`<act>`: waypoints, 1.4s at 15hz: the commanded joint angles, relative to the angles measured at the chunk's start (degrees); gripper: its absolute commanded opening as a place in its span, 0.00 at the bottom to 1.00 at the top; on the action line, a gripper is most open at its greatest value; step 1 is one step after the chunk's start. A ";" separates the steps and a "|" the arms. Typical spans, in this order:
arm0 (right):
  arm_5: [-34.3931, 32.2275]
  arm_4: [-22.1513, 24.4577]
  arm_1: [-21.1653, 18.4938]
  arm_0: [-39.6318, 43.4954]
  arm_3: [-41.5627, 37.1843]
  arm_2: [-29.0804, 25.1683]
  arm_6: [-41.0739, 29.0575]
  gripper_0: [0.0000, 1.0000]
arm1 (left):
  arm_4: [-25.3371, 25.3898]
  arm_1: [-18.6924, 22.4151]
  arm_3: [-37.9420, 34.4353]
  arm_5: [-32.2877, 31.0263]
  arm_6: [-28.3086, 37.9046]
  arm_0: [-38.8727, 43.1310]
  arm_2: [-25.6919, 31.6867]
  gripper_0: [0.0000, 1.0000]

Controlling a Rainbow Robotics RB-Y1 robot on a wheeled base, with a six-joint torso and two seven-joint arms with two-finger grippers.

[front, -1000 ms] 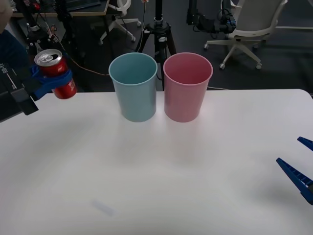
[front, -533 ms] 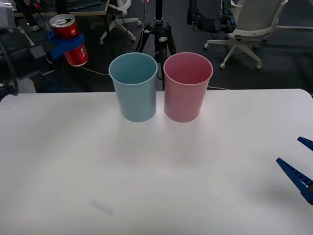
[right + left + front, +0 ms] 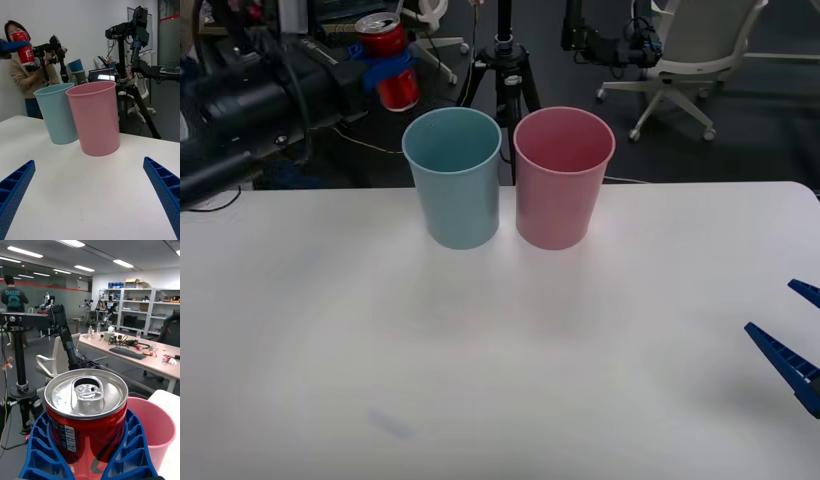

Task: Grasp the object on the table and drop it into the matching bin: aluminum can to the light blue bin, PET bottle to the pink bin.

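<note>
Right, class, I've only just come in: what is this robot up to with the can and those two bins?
The left gripper is shut on the aluminum can, holding it upright in the air, beyond the table's far edge and to the left of the light blue bin. That bin stands right beside the pink bin near the table's far edge. The can is not yet over either rim. The right gripper waits open, well above the table's right side.
</note>
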 commanded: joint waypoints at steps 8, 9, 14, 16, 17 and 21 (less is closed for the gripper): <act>0.00 0.00 0.00 0.00 0.00 0.00 0.00 1.00 | -13.61 -10.90 4.32 3.22 1.53 -2.00 -0.02 0.00; 0.00 0.00 0.00 0.00 0.00 0.00 0.00 1.00 | -14.14 -11.16 4.76 3.22 1.45 -2.00 -0.02 0.00; 0.00 0.00 0.00 0.00 0.00 0.00 0.00 1.00 | -15.46 -12.13 7.66 3.75 1.27 -3.32 -0.02 0.00; 0.00 0.00 0.00 0.00 0.00 0.00 0.00 1.00 | -15.46 -13.53 11.53 3.75 0.92 -5.34 -0.02 0.00; 0.00 0.00 0.00 0.00 0.00 0.00 0.00 1.00 | -15.46 -14.06 12.93 3.93 0.74 -5.95 0.07 0.00; 0.00 0.00 0.00 0.00 0.00 0.00 0.00 1.00 | -15.72 -14.59 14.34 4.37 0.92 -6.83 0.07 0.00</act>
